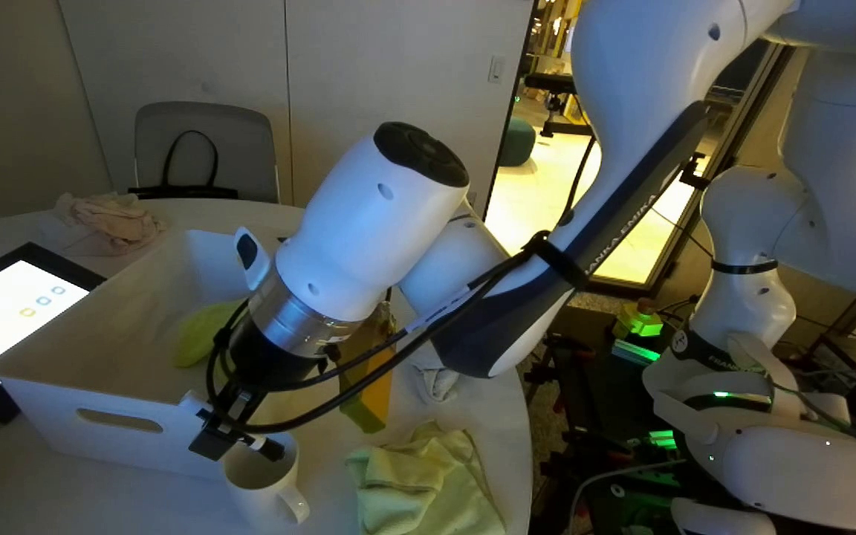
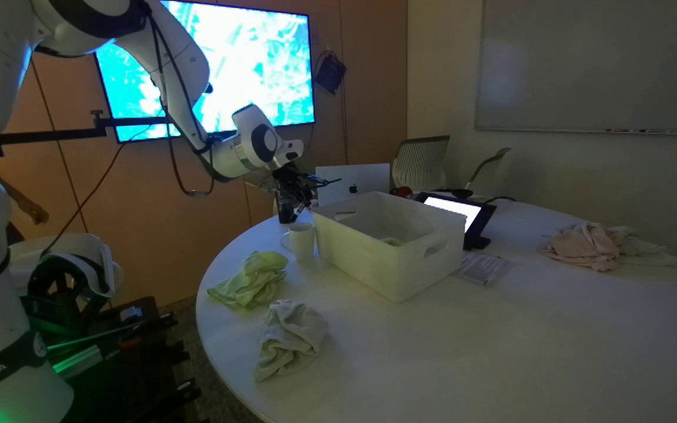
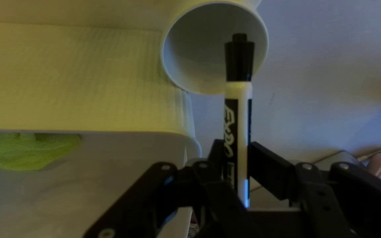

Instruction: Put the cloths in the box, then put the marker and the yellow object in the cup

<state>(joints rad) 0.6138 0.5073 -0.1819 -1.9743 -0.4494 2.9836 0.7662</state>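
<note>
My gripper (image 3: 236,158) is shut on the marker (image 3: 238,91), a white pen with a black cap. It is held tilted, capped end over the mouth of the white cup (image 1: 264,498); whether it dips below the rim I cannot tell. The white box (image 2: 362,258) stands against the cup. Inside it lies a bright yellow-green cloth (image 3: 25,150). On the table are the pale green cloth (image 2: 253,281) and a grey-white cloth (image 2: 291,338). A yellow block-like shape (image 1: 376,379) shows behind my wrist in an exterior view; I cannot tell if it is the yellow object.
Beside the box stands a lit tablet (image 2: 453,205), with a laptop (image 2: 356,179) behind. Farther off lies a beige-pink fabric heap (image 2: 585,247). A dark cylinder (image 2: 284,208) sits near the cup. A flat clear packet (image 2: 482,267) lies by the box.
</note>
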